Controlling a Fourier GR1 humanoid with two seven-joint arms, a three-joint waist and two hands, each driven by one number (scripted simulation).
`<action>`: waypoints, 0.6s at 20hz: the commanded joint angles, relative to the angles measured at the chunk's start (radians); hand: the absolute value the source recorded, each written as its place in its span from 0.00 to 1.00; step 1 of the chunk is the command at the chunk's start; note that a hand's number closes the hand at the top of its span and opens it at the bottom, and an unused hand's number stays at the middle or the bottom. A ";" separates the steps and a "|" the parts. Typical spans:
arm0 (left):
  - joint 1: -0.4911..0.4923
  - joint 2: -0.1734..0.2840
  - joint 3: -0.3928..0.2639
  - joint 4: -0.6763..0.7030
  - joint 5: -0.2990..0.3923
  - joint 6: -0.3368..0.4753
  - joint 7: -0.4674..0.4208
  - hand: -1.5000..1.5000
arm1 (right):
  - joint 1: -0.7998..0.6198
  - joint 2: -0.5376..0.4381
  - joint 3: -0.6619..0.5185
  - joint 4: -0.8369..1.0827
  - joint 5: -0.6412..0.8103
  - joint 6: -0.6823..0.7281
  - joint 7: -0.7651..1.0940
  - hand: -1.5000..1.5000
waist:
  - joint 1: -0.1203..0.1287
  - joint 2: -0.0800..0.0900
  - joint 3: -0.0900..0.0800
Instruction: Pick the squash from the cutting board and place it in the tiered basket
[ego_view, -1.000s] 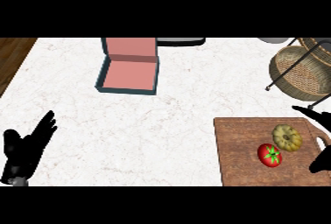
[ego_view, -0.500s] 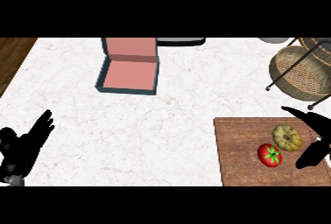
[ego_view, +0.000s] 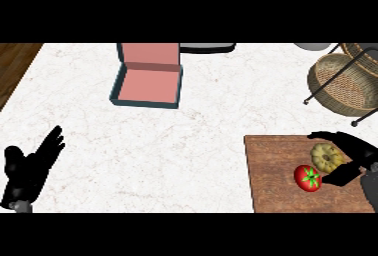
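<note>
While your left hand (ego_view: 31, 172) rested with straight fingers at the counter's (ego_view: 192, 135) left edge, your right hand (ego_view: 353, 159) curved, unclosed, around the squash (ego_view: 325, 156) on the board's (ego_view: 277, 172) right side.

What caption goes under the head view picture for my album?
Right hand curls beside the squash on the cutting board, tomato alongside.

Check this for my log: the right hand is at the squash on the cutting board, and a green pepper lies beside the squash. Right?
Not quite. In the head view the right hand is at the squash on the cutting board, but what lies beside the squash is a red tomato, not a green pepper.
</note>
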 joint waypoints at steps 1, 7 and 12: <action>0.022 0.001 0.015 0.025 0.005 -0.022 -0.051 0.50 | 0.042 0.002 0.031 0.004 0.009 -0.062 -0.162 1.00 | -0.003 0.003 0.004; -0.015 0.008 0.033 -0.007 0.006 -0.027 0.018 0.50 | 0.020 0.046 -0.028 -0.004 -0.006 -0.133 -0.141 1.00 | -0.006 0.002 0.004; 0.005 -0.039 0.002 -0.014 -0.035 0.012 0.001 0.50 | 0.028 0.151 -0.030 -0.225 -0.005 -0.139 0.115 1.00 | -0.012 -0.001 0.003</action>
